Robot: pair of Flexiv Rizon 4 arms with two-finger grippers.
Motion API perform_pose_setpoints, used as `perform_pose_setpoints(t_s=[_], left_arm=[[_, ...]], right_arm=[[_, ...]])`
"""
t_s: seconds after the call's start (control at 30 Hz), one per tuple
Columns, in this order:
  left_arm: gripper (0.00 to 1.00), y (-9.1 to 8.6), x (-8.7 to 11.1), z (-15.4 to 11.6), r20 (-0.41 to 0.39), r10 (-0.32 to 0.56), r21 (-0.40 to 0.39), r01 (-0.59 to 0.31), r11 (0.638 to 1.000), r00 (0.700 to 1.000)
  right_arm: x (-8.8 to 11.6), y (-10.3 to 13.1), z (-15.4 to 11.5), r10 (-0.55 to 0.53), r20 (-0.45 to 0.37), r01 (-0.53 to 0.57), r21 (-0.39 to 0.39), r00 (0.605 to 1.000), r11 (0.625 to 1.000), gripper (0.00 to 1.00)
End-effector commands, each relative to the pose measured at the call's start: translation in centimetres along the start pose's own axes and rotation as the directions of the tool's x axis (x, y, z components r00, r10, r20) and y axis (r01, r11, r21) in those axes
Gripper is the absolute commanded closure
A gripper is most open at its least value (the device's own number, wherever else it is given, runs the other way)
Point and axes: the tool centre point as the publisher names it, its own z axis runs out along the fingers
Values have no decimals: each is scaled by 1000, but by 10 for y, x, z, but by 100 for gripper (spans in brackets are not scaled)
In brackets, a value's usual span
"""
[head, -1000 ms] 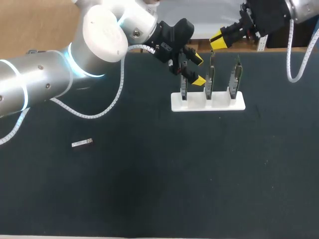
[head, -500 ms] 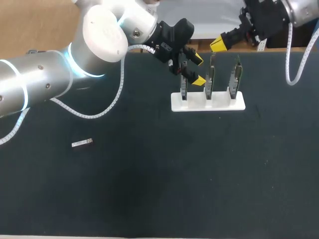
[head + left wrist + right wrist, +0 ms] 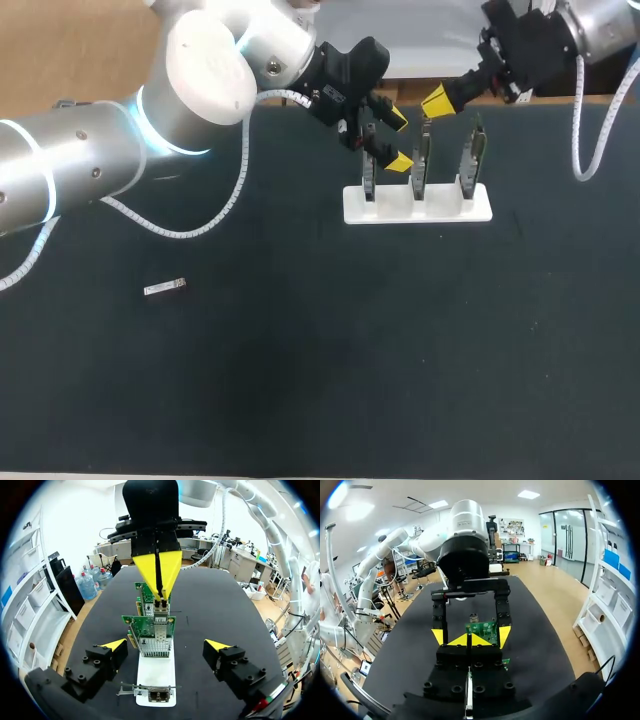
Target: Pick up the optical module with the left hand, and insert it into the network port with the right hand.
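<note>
The optical module [image 3: 165, 288], a small silver bar, lies alone on the dark table far to the left of both grippers. Three green network cards stand upright in a white stand [image 3: 418, 204]. My left gripper [image 3: 397, 140] is open, its fingers straddling the leftmost card [image 3: 369, 170]. In the left wrist view this gripper [image 3: 166, 646] frames the row of cards [image 3: 154, 635], and the nearest card's port [image 3: 157, 696] faces the camera. My right gripper [image 3: 437, 100] is shut with nothing seen in it, just above the middle card. It also hangs over the cards as a yellow wedge [image 3: 157, 572]. The right wrist view shows its shut tips [image 3: 470, 640].
The white stand [image 3: 156, 677] sits at the back middle of the table. Seen from the right wrist, the left gripper's open fingers [image 3: 503, 615] stand close ahead, with a green card [image 3: 482, 628] between them. Dark tabletop [image 3: 350, 350] spreads in front of the stand.
My right gripper has come down toward the middle card and finished closing. The left arm and the module have not moved.
</note>
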Motion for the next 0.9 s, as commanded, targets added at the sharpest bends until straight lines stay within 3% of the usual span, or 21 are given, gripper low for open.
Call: perform_pose_setpoints(t_s=[0.03, 0.9], left_arm=[[0, 2, -1, 0, -5, -1, 3, 1, 1000, 1000], [0, 2, -1, 0, -5, -1, 3, 1, 1000, 1000]], right_arm=[[2, -5, 3, 3, -6, -3, -14, 1000, 1000, 100], [20, -4, 13, 53, -15, -53, -28, 998, 998, 100]])
